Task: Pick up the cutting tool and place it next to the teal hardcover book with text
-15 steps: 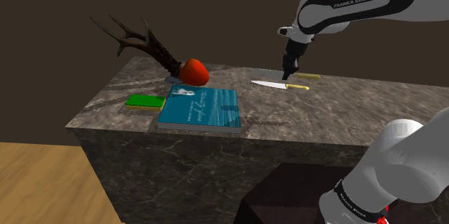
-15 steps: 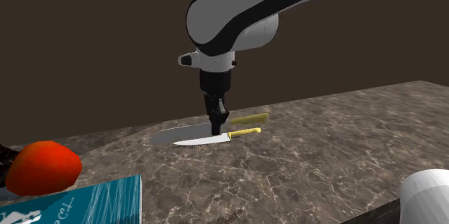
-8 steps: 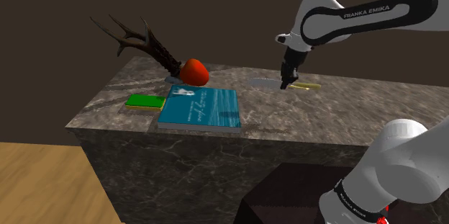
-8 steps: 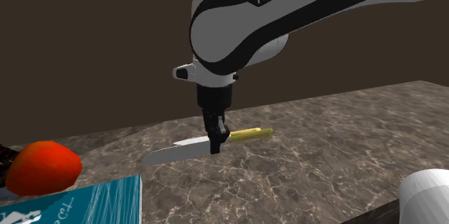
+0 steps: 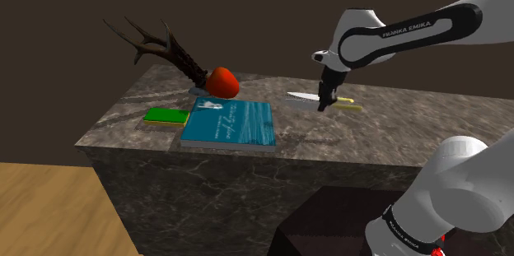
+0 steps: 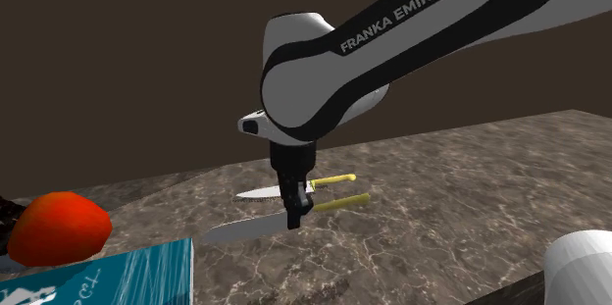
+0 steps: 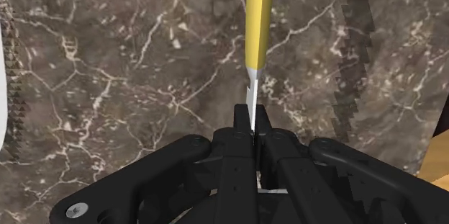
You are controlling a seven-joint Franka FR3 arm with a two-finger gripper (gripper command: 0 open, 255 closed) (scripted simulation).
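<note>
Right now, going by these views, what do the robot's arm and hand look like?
The arm is made of rounded white shells with black bands at the joints, and white FRANKA EMIKA lettering runs along one dark band. The hand is all black and blocky, with two slim fingers.

Dim, even light falls from above. The table [image 5: 395, 127] is paler on top than on its near face, and the arm [image 6: 324, 68] is white above and grey beneath. The wall [image 5: 247, 7] is a flat dark brown. The knife [image 6: 247, 228] blade gleams pale, the red object [image 6: 54, 227] brightens to orange along its top, and light streaks cross the book [image 6: 147, 269]. In the wrist view a jagged, stair-stepped shadow [image 7: 351, 64] lies on the marble, and the black jaws carry only a faint grey sheen.
</note>
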